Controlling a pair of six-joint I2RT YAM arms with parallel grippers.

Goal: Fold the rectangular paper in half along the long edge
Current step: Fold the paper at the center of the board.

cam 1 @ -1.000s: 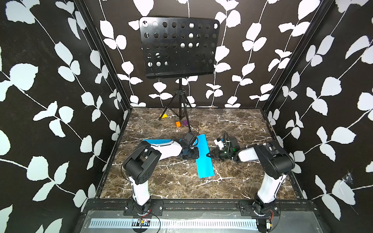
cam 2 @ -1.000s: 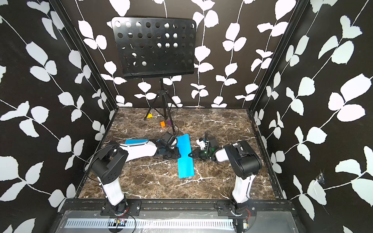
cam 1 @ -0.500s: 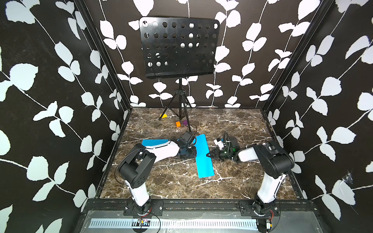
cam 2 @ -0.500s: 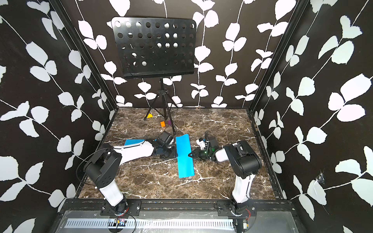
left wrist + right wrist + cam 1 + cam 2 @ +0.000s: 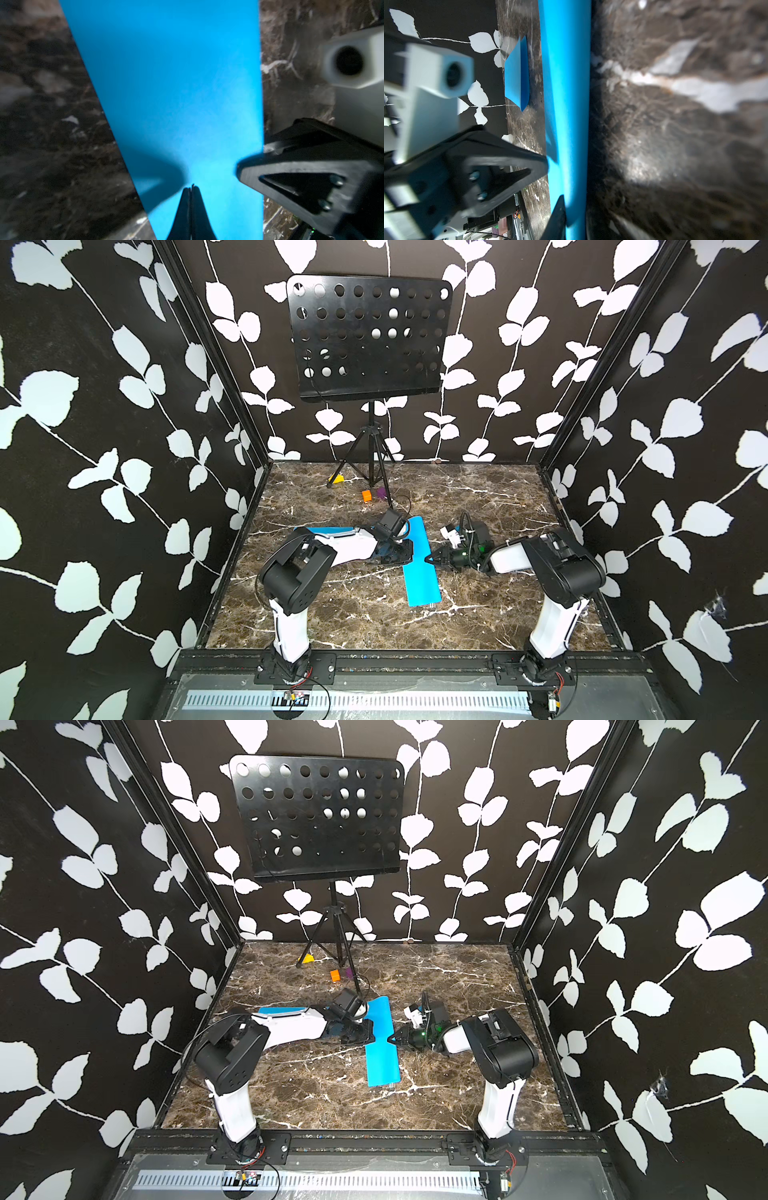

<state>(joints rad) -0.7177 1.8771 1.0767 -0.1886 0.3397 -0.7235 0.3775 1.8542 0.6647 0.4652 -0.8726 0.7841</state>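
Left wrist view: smooth blue paper strip (image 5: 176, 93) on marbled tabletop (image 5: 52, 124); left claw (image 5: 191, 190) pressed together; right claw (image 5: 245, 169): state unclear.

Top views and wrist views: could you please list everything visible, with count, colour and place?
paper strip: 1, blue, table centre, between the arms
second sheet: 1, blue, behind the left arm, partly hidden
music stand: 1, black, table back
blocks: 3, yellow block, orange block, purple block, by the stand's feet
table: 1, brown marble
left end effector: 1, black, closed, tip on the strip
right end effector: 1, black, at the strip's other edge
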